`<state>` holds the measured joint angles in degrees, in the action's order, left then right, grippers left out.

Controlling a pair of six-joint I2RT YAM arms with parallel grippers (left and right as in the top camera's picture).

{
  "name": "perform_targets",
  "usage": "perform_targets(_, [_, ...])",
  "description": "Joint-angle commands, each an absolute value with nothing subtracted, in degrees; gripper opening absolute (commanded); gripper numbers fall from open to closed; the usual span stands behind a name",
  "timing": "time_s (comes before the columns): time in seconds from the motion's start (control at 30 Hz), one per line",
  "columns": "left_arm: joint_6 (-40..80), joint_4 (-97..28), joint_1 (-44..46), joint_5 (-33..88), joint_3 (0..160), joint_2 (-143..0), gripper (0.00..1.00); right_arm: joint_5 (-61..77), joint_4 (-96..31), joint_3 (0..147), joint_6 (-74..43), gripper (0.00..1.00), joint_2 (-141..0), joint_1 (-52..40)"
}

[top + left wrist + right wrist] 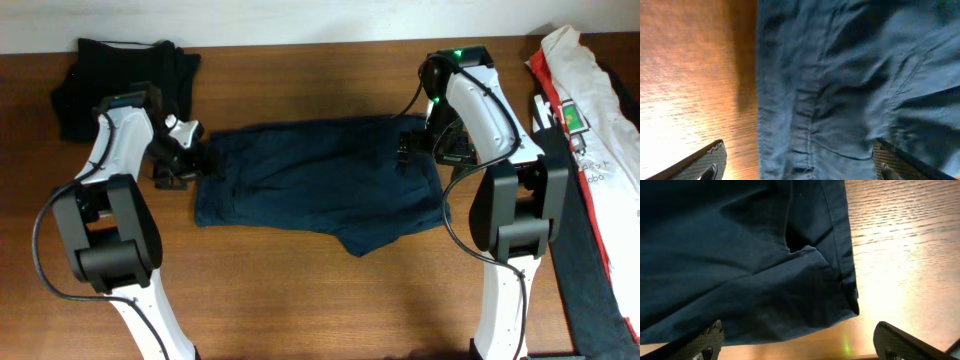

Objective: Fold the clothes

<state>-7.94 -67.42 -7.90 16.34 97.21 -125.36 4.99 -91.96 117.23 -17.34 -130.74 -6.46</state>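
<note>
Dark blue shorts (320,185) lie spread flat in the middle of the wooden table. My left gripper (203,160) is open at the shorts' left edge; in the left wrist view (800,160) its fingers straddle the waistband seam of the shorts (850,85), with one finger over bare wood. My right gripper (412,148) is open at the shorts' front right corner; in the right wrist view (797,345) the hem corner of the shorts (740,265) lies between and just ahead of the wide-spread fingers.
A black folded garment (120,70) lies at the back left corner. A pile of white, red and dark clothes (590,130) lies along the right edge. Bare wood (300,300) runs along the front.
</note>
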Motion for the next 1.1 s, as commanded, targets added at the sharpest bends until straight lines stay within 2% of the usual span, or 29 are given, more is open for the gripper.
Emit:
perform_targets(0.0, [-6.79,-66.04,-7.33,9.80,93.12,-125.78,0.91,7.09,-91.53,118.41,-17.43,0.99,-128.79,-6.68])
perform_targets(0.07, [-5.15,-64.47,-7.40,9.58,92.25,-125.78,0.84,7.09,-91.57,118.41,-17.43,0.99,-128.79,-6.68])
perform_targets(0.13, [-4.58,-62.70,-7.27,9.58,92.14,-125.78,0.82,7.09,-91.55,118.41,-17.43,0.99,-128.79,-6.68])
perform_targets(0.23, [-4.56,-62.35,-6.61,12.67,92.12,-125.78,0.72,7.09,-91.55,118.41,-17.43,0.99,-128.79,-6.68])
perform_targets(0.37, [-4.58,-61.73,-4.60,13.89,91.35,-125.80,0.65,7.09,-91.48,118.41,-17.45,0.99,-128.79,-6.68])
perform_targets(0.53, [-1.69,-60.86,-1.65,5.96,88.51,-125.80,0.60,7.09,-91.50,118.41,-17.43,0.99,-128.79,-6.68])
perform_targets(0.6, [-1.69,-60.86,-1.72,5.39,88.09,-125.80,0.53,7.07,-91.50,118.41,-17.43,0.99,-128.79,-6.68])
perform_targets(0.67, [-1.65,-60.95,-1.72,3.68,88.09,-125.80,0.40,7.07,-91.50,118.41,-17.43,0.99,-128.79,-6.68])
perform_targets(0.77, [-1.67,-60.90,-1.72,3.14,88.09,-125.80,0.01,7.07,-91.53,118.41,-17.43,0.99,-128.79,-6.68])
perform_targets(0.93, [-0.34,-62.52,-1.80,0.30,88.88,-125.75,0.00,7.07,-92.16,118.41,-17.41,0.99,-128.79,-6.68])
perform_targets(1.07, [0.73,-72.12,-5.30,-5.34,99.29,-125.75,0.00,7.05,-93.67,118.41,-16.75,0.99,-128.79,-6.68])
